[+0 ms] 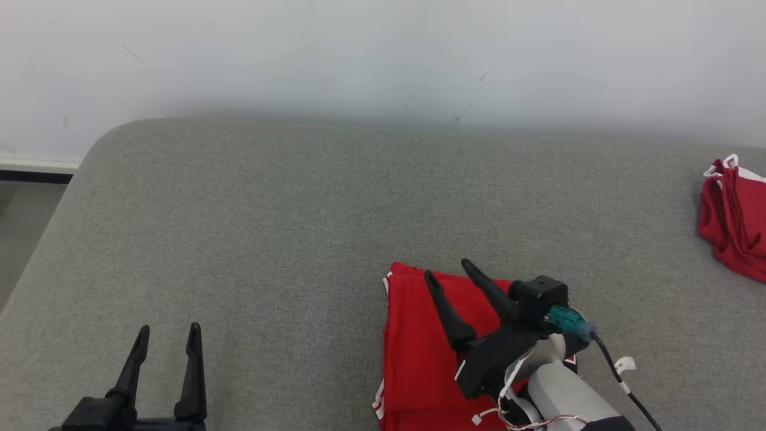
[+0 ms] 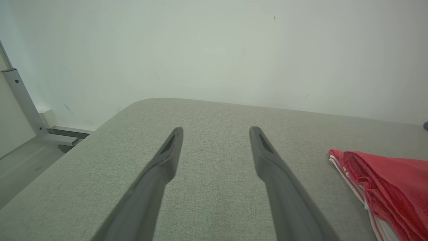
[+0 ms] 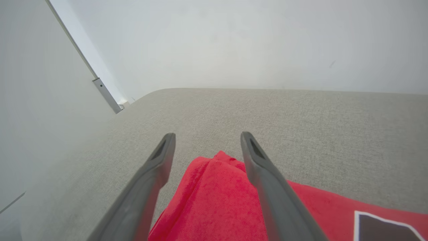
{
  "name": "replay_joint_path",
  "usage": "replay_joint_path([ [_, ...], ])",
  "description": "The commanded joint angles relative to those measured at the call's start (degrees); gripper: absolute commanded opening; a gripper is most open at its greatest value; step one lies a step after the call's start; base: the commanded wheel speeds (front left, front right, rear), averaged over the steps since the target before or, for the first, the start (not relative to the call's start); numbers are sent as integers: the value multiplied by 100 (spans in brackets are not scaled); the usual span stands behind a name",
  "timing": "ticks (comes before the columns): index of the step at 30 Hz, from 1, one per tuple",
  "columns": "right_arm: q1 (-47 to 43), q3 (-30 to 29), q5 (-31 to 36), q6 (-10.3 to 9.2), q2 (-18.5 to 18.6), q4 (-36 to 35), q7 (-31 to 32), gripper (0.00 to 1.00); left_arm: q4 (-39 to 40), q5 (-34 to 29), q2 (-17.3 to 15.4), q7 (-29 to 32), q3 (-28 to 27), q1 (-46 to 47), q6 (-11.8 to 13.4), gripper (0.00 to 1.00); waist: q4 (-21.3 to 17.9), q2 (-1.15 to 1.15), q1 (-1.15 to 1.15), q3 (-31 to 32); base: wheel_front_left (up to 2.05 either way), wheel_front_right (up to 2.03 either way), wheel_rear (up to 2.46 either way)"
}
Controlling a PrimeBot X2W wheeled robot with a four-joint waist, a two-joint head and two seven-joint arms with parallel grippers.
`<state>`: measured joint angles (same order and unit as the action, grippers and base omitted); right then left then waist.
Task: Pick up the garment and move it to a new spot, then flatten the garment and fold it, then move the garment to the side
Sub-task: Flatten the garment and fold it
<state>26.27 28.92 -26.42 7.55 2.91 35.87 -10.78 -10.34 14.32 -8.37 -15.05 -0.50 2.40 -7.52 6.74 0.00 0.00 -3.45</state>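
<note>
Both jaws stand wide apart and hold nothing. Right jaws hang over the far part of the garment (image 1: 419, 347), their dark fingers (image 1: 446, 311) pointing up and to the left across it. In the right wrist view the red cloth lies below and between the two fingers, with a clear gap on either side of its raised corner; whether the tips touch it cannot be told. Left jaws hang raised at the near left, fingers (image 1: 192, 371) over bare grey worktop (image 1: 269, 227), well apart from the garment.

The garment is red and folded into a compact, roughly rectangular stack at the near edge of the worktop, right of the middle, partly under the right arm. Thin white trim shows along its left edge, and the right wrist view catches a dark patch with a white outline on its top. A second red cloth (image 1: 733, 221), crumpled and with white trim, lies at the far right of the worktop, well apart.
</note>
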Motion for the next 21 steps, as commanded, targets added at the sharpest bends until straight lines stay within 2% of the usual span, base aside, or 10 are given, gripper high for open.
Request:
replay_joint_path([
  [1,39,-102,95,-17,-2,-32,-95,100,3,44,-15,-15,-20,-85,8,100,-81,0,0,71,0,0,0],
  [6,-167,-882,542,-17,168,-344,-339,100,69,-1,-12,-15,-70,-200,8,100,-236,0,0,177,0,0,0],
  [13,-879,-1972,961,-17,408,-1269,-405,100,170,-67,13,-15,-201,-363,8,100,-457,0,0,299,0,0,0],
  [21,-1836,-2626,1208,-17,283,-2209,-290,100,257,-164,-30,-15,-305,-470,8,100,-702,0,0,377,0,0,0],
])
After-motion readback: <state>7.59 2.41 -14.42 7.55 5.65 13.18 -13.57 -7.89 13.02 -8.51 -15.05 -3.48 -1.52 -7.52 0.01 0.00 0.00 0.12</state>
